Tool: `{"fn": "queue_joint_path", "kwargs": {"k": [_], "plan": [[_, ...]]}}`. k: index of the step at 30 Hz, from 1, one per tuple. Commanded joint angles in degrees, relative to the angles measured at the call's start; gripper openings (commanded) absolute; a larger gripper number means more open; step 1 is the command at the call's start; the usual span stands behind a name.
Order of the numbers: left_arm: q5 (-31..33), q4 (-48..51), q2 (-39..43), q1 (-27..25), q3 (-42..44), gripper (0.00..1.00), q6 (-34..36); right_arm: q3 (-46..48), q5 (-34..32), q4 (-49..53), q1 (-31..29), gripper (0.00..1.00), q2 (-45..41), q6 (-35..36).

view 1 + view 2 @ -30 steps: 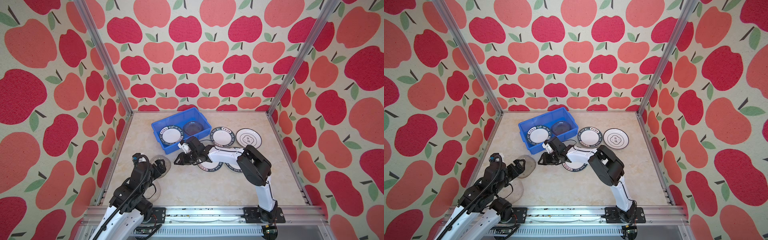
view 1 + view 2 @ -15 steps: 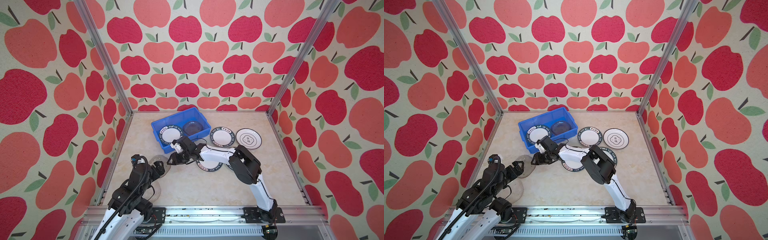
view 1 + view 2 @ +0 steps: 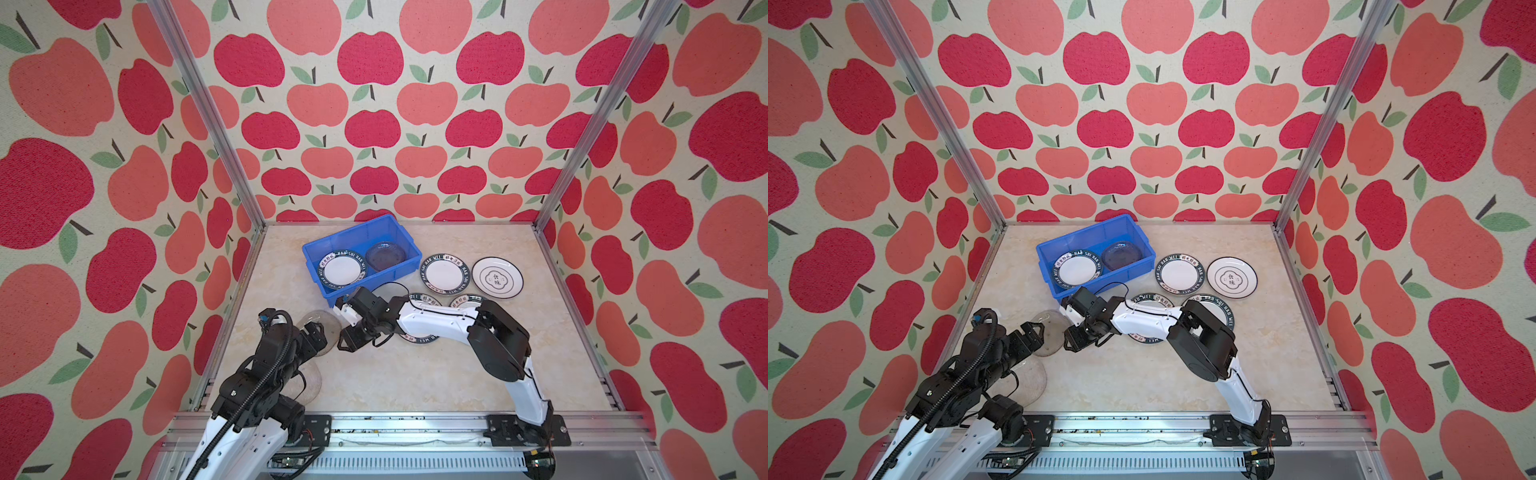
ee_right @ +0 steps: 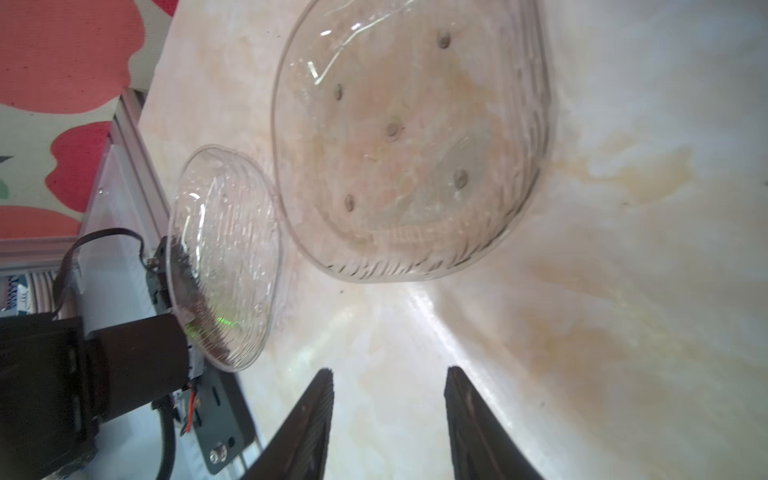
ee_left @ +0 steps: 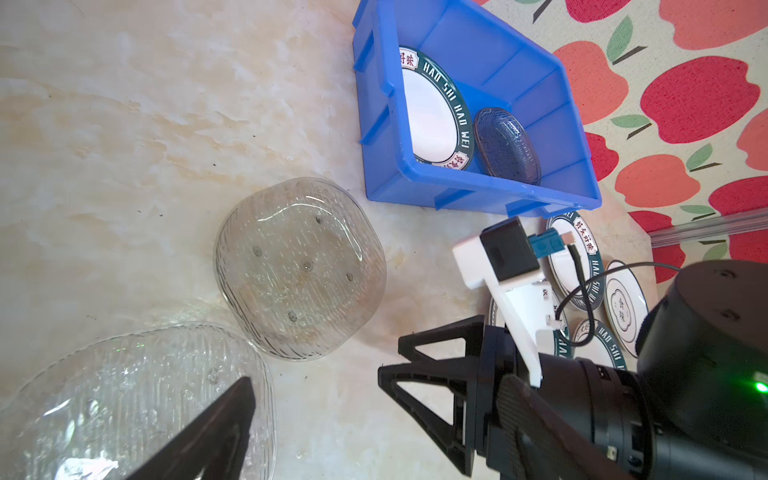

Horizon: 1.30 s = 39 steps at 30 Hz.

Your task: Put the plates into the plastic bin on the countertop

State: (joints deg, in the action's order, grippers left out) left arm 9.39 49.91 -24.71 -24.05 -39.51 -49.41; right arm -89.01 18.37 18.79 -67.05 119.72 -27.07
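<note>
Before my empty, parted right gripper point(image 4: 389, 370), the translucent rounded-square glass plate point(image 4: 407, 141) looks stiff, slick, breakable, so I favour pinching its rim.

**Camera arrangement.** Both top views look steeply down from high above the arm bases, far off, framing the whole countertop point(image 3: 415, 382) almost identically. Each wrist view sits close behind its own tool, low over the surface. The left looks out past the left gripper point(image 3: 316, 336), the right between the right gripper point(image 4: 390, 374) fingers, and both share the glass plate point(image 5: 299, 270) just ahead of the fingertips.
</note>
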Motion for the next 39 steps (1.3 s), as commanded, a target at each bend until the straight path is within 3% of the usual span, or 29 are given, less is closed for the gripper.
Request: {"fn": "queue_joint_path", "kwargs": {"k": [1, 9, 14, 21, 39], "plan": [[-0.5, 2.7, 0.0, 0.9, -4.6, 0.94, 1.2, -1.9, 3.9, 2.3, -3.6, 0.47, -2.1, -1.7], [4.7, 6.4, 6.7, 1.6, -10.8, 0.98, 3.8, -5.1, 4.0, 2.7, -7.1, 0.46, 1.6, -8.2], [6.7, 8.1, 12.8, 1.5, -11.5, 0.99, 4.6, -0.9, 2.8, 0.4, -7.0, 0.46, 2.0, -8.6], [5.9, 10.9, 14.3, 1.3, -14.2, 0.99, 5.0, 1.9, 3.9, -4.9, -6.5, 0.46, 4.0, -8.6], [3.0, 12.6, 22.2, 1.5, -8.0, 0.99, 0.5, 0.2, 6.2, -14.4, -7.4, 0.41, 10.6, -17.1]]}}
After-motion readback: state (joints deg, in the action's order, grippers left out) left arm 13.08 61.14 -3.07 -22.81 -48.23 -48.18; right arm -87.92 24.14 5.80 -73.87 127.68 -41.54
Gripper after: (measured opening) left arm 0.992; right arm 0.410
